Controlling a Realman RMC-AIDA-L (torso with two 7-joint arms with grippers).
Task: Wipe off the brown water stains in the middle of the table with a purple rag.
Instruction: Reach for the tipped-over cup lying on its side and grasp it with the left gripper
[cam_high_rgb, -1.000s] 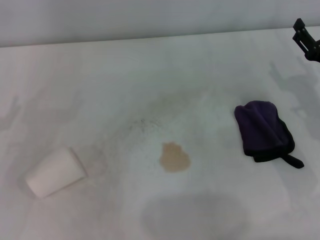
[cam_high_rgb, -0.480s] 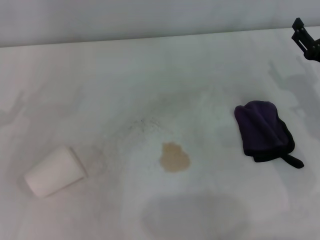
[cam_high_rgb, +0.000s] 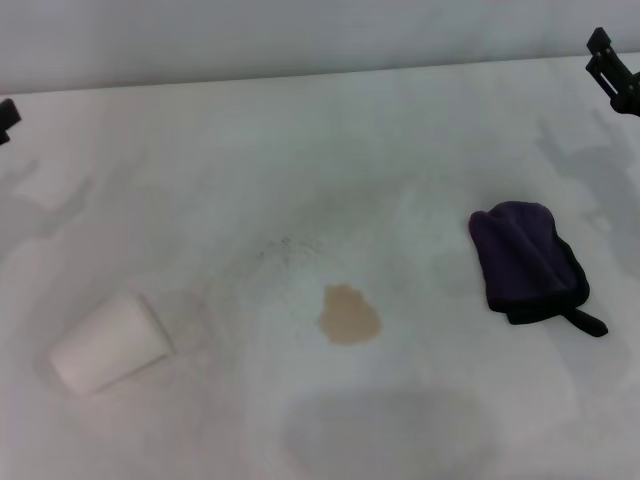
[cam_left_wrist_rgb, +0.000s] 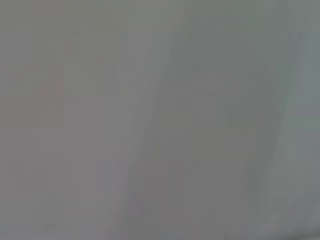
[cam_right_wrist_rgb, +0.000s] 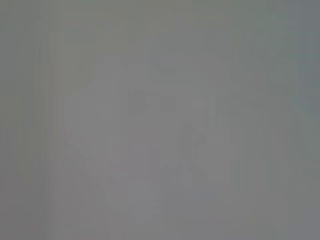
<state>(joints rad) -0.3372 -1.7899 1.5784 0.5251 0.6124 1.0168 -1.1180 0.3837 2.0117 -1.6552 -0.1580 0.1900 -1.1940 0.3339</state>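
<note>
The brown water stain (cam_high_rgb: 349, 315) is a small tan blotch in the middle of the white table (cam_high_rgb: 330, 150). The purple rag (cam_high_rgb: 528, 260) lies folded on the table to the right of the stain, its black tab pointing to the near right. My right gripper (cam_high_rgb: 612, 80) shows only as a black tip at the far right edge, well beyond the rag. My left gripper (cam_high_rgb: 6, 118) shows only as a black tip at the far left edge. Both wrist views show nothing but plain grey.
A white paper cup (cam_high_rgb: 108, 343) lies on its side at the near left. Faint grey speckles (cam_high_rgb: 285, 248) lie just beyond the stain. The table's far edge meets a pale wall (cam_high_rgb: 300, 40).
My left gripper's tip has come into view at the far left edge. The right gripper, rag, stain and cup have stayed in place.
</note>
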